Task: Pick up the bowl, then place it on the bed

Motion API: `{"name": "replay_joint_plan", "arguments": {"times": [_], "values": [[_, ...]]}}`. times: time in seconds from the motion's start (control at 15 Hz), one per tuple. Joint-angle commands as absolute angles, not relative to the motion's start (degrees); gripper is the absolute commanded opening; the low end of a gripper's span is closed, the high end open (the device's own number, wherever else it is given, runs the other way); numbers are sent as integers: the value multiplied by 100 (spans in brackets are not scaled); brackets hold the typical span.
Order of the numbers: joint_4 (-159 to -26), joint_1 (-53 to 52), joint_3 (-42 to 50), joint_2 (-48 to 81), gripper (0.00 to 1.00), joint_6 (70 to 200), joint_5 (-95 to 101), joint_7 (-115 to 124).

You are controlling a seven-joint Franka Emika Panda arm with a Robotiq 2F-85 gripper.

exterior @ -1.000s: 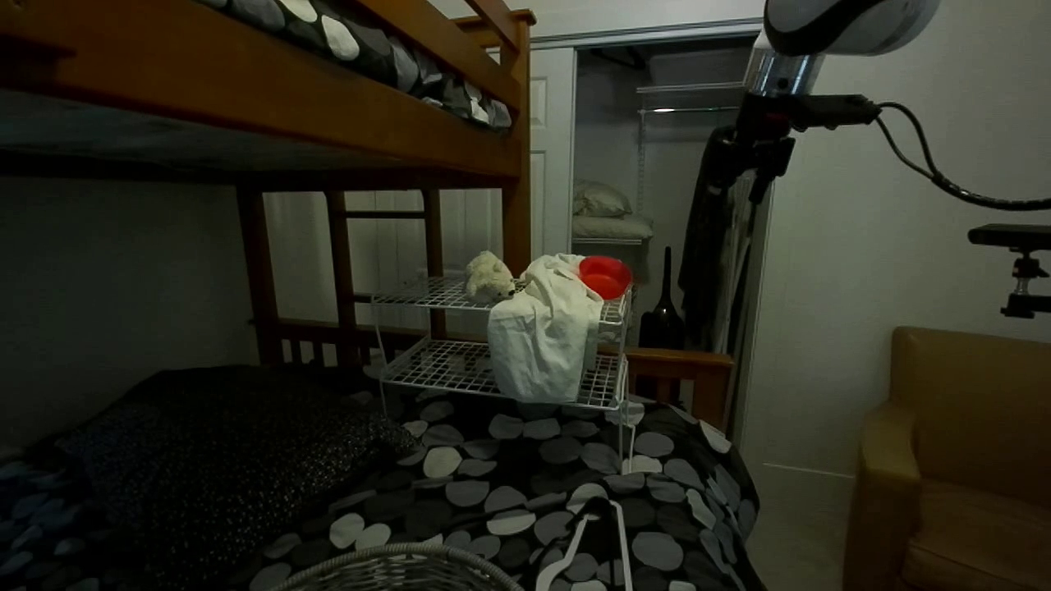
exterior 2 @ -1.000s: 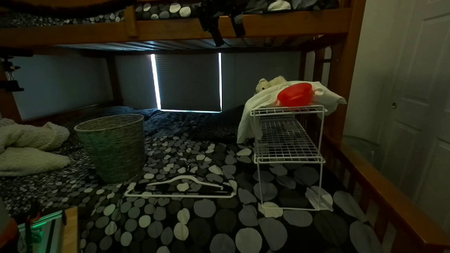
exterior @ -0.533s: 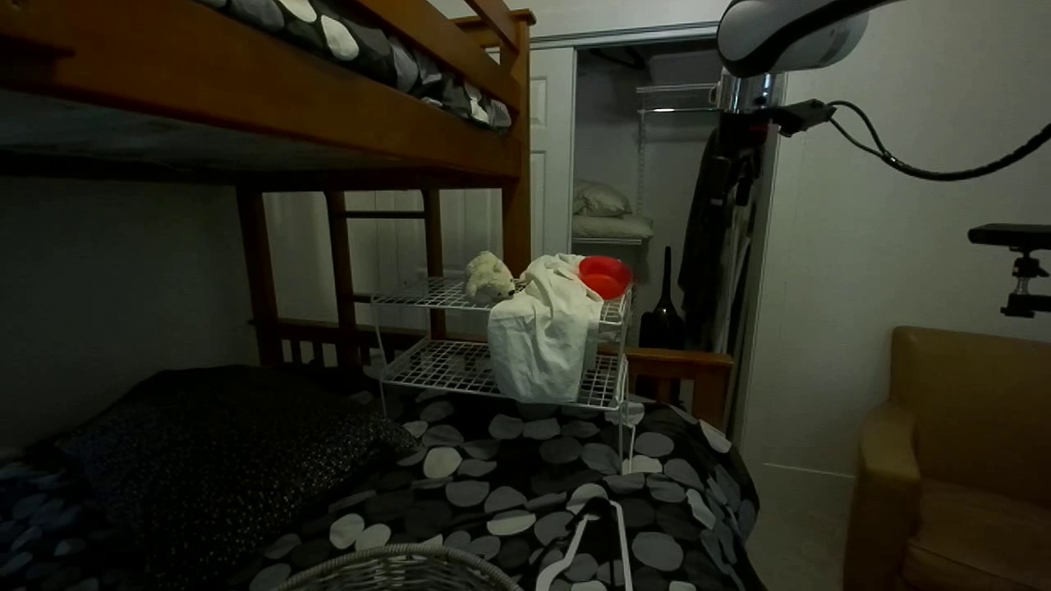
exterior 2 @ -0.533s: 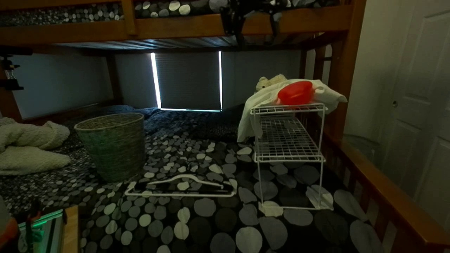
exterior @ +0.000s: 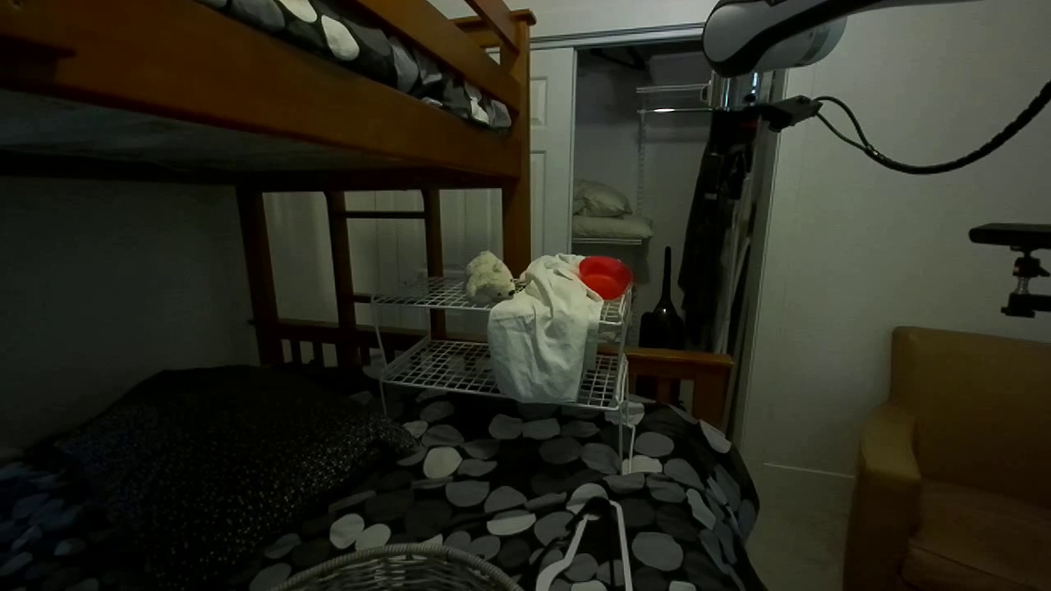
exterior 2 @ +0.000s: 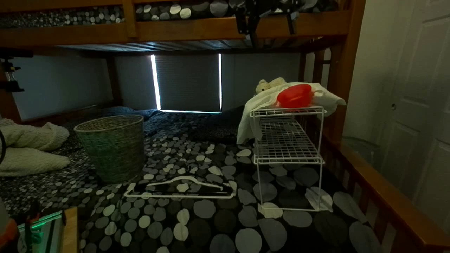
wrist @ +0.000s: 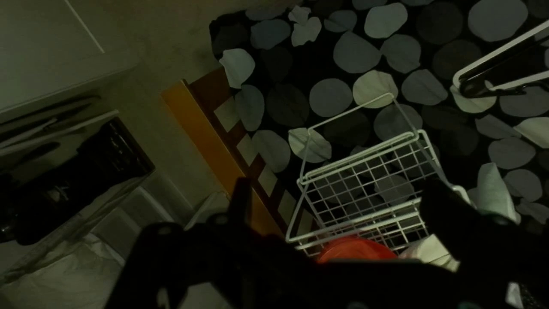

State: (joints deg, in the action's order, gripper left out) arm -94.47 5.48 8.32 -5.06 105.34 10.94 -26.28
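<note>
**Red round plastic-looking bowl point(exterior: 605, 277) tilted on white wire rack point(exterior 2: 290, 162), black two-fingered gripper point(wrist: 338, 187) spread higher up**

In an exterior view the bowl rests at the right end of the rack's top shelf, against a crumpled white cloth point(exterior: 546, 349); whether it sits on cloth or bare wire is hard to tell. Left of the cloth is a small cream plush bear point(exterior: 488, 279). The two-tier rack stands on a black-covered bed point(exterior 2: 200, 228) dotted in grey and white.

In the wrist view the gripper's two fingers point(wrist: 446, 214) stand wide apart, and its dark body hides part of the bowl. In an exterior view it appears above the bowl, well apart from it, in front of an orange-brown wooden upper-bunk rail point(exterior 2: 182, 31). On the left there, a tall grey-green woven basket point(exterior 2: 112, 151) stands on the bed.
</note>
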Motion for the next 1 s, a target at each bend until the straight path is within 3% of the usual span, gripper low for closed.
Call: {"name": "replay_joint_plan", "arguments": {"times": [0.0, 0.4, 0.73, 0.93], "values": [[-9540, 541, 775, -535, 100, 10635, 1062, -2578], [-8834, 923, 1042, 1063, 100, 12230, -369, -3211], [-7499, 1475, 386, 2713, 100, 12783, -2007, -3884], [-7446, 1402, 57, 2729, 100, 13303, -1905, -3733]]}}
